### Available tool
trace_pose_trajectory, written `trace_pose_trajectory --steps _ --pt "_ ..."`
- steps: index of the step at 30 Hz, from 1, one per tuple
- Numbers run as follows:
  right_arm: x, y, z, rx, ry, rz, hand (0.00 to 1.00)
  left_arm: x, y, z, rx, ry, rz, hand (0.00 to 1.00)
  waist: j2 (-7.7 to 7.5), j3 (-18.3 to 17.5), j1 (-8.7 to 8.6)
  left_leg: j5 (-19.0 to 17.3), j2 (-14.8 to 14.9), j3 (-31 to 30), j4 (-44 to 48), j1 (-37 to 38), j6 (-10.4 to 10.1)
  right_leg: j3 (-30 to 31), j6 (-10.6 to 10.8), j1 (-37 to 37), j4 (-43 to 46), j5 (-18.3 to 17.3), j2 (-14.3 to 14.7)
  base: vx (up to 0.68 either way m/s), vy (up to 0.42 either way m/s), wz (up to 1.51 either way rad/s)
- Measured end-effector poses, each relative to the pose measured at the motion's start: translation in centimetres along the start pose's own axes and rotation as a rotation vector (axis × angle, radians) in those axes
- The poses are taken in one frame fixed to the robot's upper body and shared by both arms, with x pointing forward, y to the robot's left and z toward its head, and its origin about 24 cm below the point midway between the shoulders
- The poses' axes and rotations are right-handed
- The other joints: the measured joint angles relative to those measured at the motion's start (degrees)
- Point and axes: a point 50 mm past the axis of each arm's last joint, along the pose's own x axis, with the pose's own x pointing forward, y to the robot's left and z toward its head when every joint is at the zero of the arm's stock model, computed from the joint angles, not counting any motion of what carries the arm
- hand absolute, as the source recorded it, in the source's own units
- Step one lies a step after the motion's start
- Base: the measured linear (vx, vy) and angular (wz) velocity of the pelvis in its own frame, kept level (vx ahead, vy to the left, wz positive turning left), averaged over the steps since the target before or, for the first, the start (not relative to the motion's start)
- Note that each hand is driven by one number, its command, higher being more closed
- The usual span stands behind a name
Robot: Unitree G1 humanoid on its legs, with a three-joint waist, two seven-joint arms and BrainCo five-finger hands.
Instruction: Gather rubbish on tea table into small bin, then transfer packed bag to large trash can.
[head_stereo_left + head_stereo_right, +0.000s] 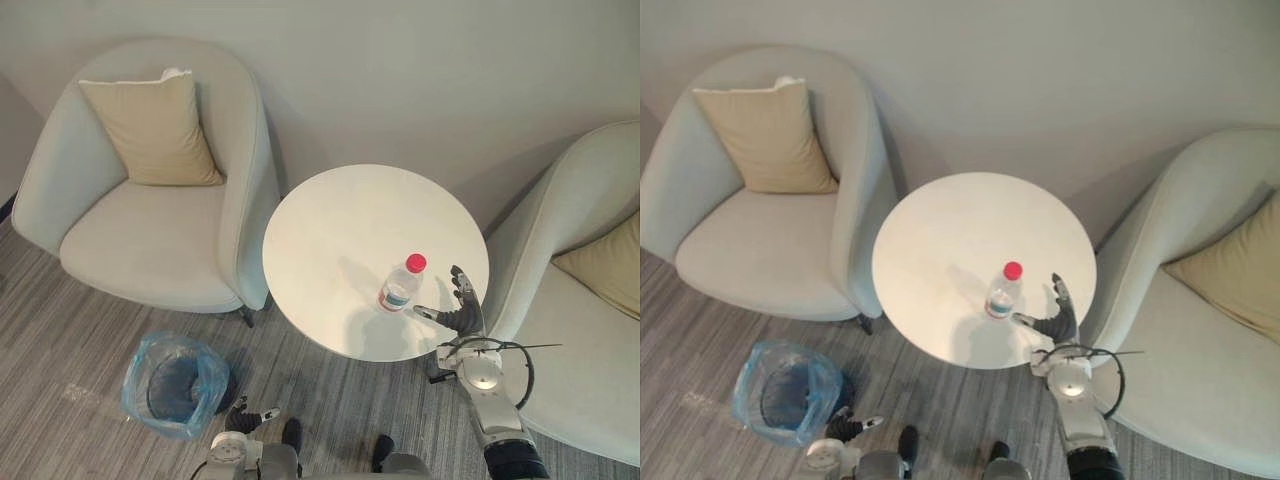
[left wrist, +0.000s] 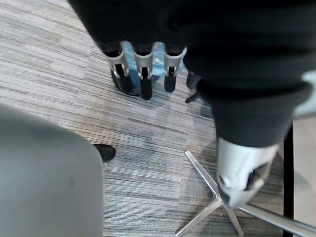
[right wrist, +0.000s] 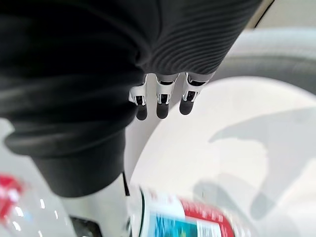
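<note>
A clear plastic bottle (image 1: pixel 401 284) with a red cap stands upright on the round white tea table (image 1: pixel 340 230), near its front right edge. My right hand (image 1: pixel 462 310) is open just right of the bottle, thumb reaching toward it, not touching; the bottle (image 3: pixel 182 222) shows close by in the right wrist view. A small bin (image 1: pixel 175 385) lined with a blue bag stands on the floor at the front left. My left hand (image 1: pixel 245 417) hangs low beside the bin, fingers (image 2: pixel 143 74) straight and empty.
A pale armchair (image 1: pixel 150 190) with a tan cushion stands left of the table. A second armchair (image 1: pixel 580 300) with a cushion stands close on the right, beside my right arm. Grey striped carpet covers the floor. The table's metal base (image 2: pixel 217 202) shows in the left wrist view.
</note>
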Motion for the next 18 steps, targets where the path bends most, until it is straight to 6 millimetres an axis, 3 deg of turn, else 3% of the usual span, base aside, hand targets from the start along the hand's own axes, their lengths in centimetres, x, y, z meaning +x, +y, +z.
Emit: trace_pose_trajectory --steps 10,14,15,18 --pt "2.0 1.6 2.7 0.026 -0.086 0.016 0.00 0.3 -0.3 2.0 -0.042 -0.061 0.015 0.00 1.33 4.96 0.52 0.37 -0.12 -0.69 1.61 -3.41 -0.22 -0.02 0.16 -3.24 2.40 -0.32 -0.40 -0.02 -0.001 0.04" --pt "2.1 1.7 3.1 0.033 -0.096 0.001 0.00 0.3 -0.3 2.3 -0.054 -0.070 0.032 0.00 1.45 5.07 1.15 0.38 -0.40 -0.70 2.03 -4.72 -0.22 0.12 0.15 -5.22 4.15 -1.06 -0.92 -0.03 0.003 0.03" --pt "2.2 1.7 3.2 0.040 -0.098 -0.010 1.00 0.3 -0.3 2.4 -0.057 -0.073 0.032 0.00 1.59 5.26 1.35 0.40 -0.56 -0.88 2.06 -4.86 -0.26 0.02 0.43 -5.31 4.38 -1.30 -1.14 -0.02 -0.003 0.03" --pt "2.4 1.7 3.5 0.072 -0.099 -0.025 1.00 0.3 -0.3 2.4 -0.061 -0.072 0.033 0.00 1.61 5.27 1.41 0.40 -0.85 -1.08 2.08 -4.97 -0.26 -0.26 0.56 -5.71 5.27 -1.84 -1.58 -0.02 -0.003 0.05"
